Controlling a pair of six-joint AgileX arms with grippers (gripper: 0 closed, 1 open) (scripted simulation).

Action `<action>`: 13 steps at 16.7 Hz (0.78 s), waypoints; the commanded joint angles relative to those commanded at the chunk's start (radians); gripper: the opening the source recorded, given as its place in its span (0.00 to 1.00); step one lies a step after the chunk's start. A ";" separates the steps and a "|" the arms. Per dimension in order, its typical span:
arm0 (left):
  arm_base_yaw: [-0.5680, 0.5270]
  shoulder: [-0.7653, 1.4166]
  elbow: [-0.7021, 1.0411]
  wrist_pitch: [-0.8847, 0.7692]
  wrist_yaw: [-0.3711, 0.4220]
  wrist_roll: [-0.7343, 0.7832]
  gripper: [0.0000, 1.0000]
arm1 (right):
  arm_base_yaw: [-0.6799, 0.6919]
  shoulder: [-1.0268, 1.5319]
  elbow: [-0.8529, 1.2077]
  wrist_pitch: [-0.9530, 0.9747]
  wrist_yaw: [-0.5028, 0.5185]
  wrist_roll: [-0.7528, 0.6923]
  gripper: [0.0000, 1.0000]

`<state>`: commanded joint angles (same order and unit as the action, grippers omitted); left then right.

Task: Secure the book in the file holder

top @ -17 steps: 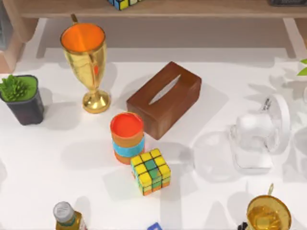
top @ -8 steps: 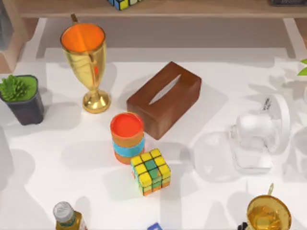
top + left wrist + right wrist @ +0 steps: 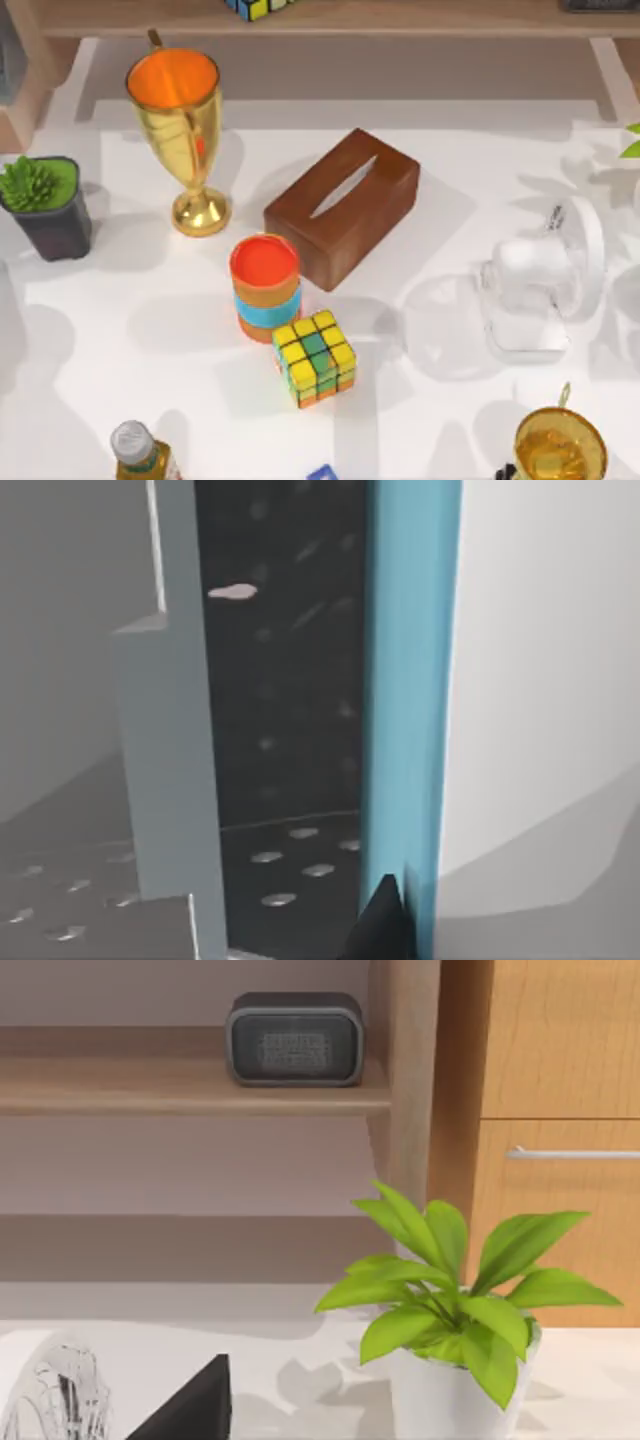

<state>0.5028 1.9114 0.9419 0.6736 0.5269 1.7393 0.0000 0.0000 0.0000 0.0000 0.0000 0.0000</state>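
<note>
Roughly, progress: late stage by my guess, release likely left
book [image 3: 410, 680]: blue, upright, against perforated file holder [image 3: 290, 730] floor, beside grey divider [image 3: 170, 760]
left tool [image 3: 385, 920]: dark tip at book's lower edge, grip can't tell
right tool [image 3: 190, 1410]: idle near potted plant [image 3: 450, 1300], state unclear

The left gripper [image 3: 383, 928] shows in the left wrist view as a small piece of matte black body, narrow and rising to a sharp point, with one straight edge and one angled facet that catches slightly more light. The right gripper [image 3: 190, 1406] shows in the right wrist view as a larger black wedge, triangular in outline, with one long straight sloping edge that meets a short upright edge at a crisp corner. Both pieces have the same flat, unglossy black finish, hard-edged and planar like moulded plastic, and their surfaces read as one even tone.
</note>
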 joint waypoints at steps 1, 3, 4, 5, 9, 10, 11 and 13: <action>-0.005 0.011 0.016 -0.001 -0.005 -0.002 0.00 | 0.000 0.000 0.000 0.000 0.000 0.000 1.00; -0.017 0.041 0.053 -0.005 -0.017 -0.007 0.00 | 0.000 0.000 0.000 0.000 0.000 0.000 1.00; -0.024 0.057 0.071 -0.007 -0.023 -0.008 0.00 | 0.000 0.000 0.000 0.000 0.000 0.000 1.00; -0.031 0.072 0.085 -0.009 -0.028 -0.010 0.00 | 0.000 0.000 0.000 0.000 0.000 0.000 1.00; -0.039 0.086 0.096 -0.012 -0.031 -0.011 0.00 | 0.000 0.000 0.000 0.000 0.000 0.000 1.00; -0.039 0.086 0.096 -0.012 -0.031 -0.011 0.00 | 0.000 0.000 0.000 0.000 0.000 0.000 1.00; -0.039 0.086 0.096 -0.012 -0.031 -0.011 0.08 | 0.000 0.000 0.000 0.000 0.000 0.000 1.00; -0.039 0.086 0.096 -0.012 -0.031 -0.011 0.23 | 0.000 0.000 0.000 0.000 0.000 0.000 1.00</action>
<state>0.4642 1.9974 1.0381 0.6617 0.4960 1.7283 0.0000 0.0000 0.0000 0.0000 0.0000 0.0000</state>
